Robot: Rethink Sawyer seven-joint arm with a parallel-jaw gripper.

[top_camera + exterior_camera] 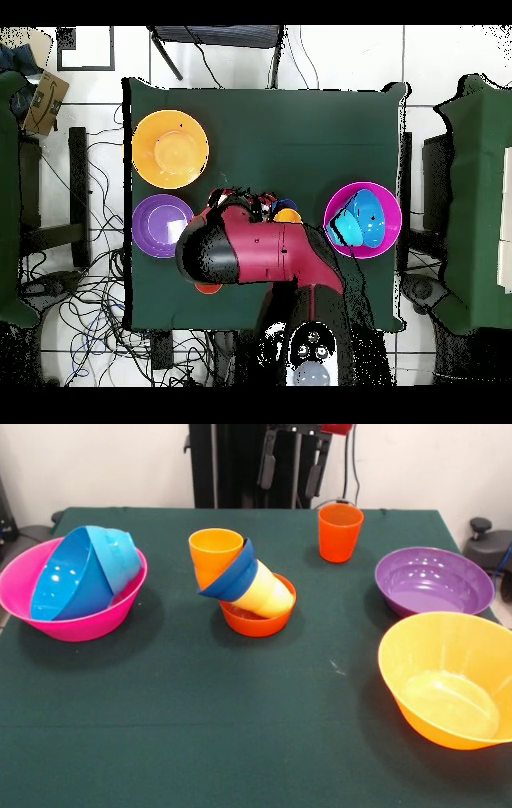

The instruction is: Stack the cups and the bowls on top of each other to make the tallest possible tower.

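The tower [242,584], mid-table in the small orange-red bowl [258,618], leans with its long axis toward ten o'clock, lying at about seven o'clock below the gripper [292,464], whose grip I cannot tell.
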